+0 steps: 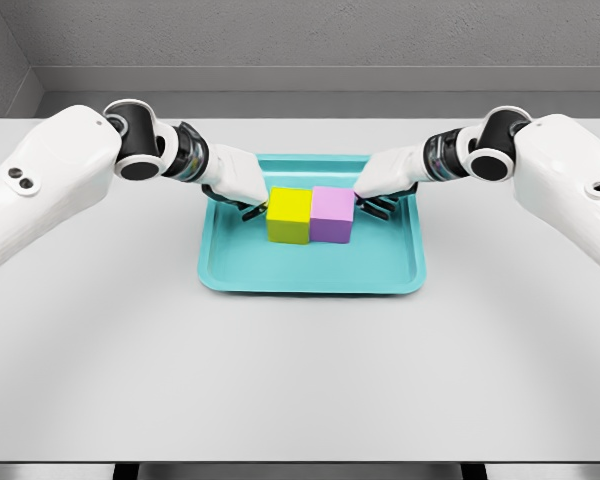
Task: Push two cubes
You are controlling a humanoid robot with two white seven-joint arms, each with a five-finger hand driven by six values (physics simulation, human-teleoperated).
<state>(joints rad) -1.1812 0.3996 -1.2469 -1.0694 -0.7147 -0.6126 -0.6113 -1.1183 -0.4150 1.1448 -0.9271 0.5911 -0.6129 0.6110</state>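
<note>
Left hand (238,185) at the left face of the yellow cube (289,216), dark fingers (250,209) curled downward beside it and closed on nothing; contact with the cube likely, though too close to call. Right hand (382,185) mirrored at the right face of the purple cube (332,214), fingers (378,206) bent the same way, nothing held, tips at or just off the cube's side.

Yellow cube and purple cube side by side, faces touching, yellow left of purple. Both upright and square to each other, in the middle of the tray (312,278), slightly toward its far edge. Bare tray floor in front of the cubes.

Tray teal, shallow, with a raised rim, flat on the bench (300,380). Bench pale grey, tray at its centre and a little toward the far side.

Left arm (50,180) in from left of the tray, right arm (570,170) in from right of it, both white with black wrist joints, reaching inward over the tray's rim. Grey wall beyond the bench, behind the tray.
</note>
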